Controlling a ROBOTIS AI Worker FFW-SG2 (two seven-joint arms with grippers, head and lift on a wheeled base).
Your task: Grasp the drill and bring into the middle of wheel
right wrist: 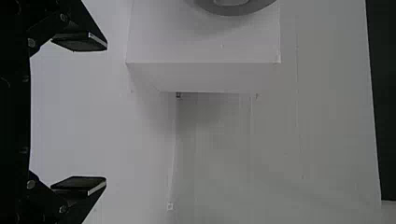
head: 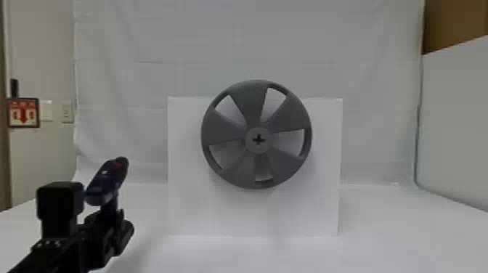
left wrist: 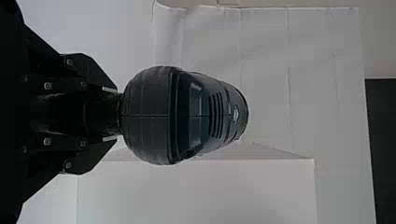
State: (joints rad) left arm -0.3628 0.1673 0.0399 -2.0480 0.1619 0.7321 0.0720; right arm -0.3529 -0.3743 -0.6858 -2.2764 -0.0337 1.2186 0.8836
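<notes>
One drill [head: 106,181] between the left fingers [head: 118,219], well apart from the wheel [head: 251,100].

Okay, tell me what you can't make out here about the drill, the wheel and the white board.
- Front end of the drill: left wrist view, hidden by its own housing.
- Part of the drill's grip: left wrist view, covered by the left gripper.
- Most of the wheel: right wrist view, cut off by the edge.
- Back of the white board: head view, hidden by its front.
</notes>
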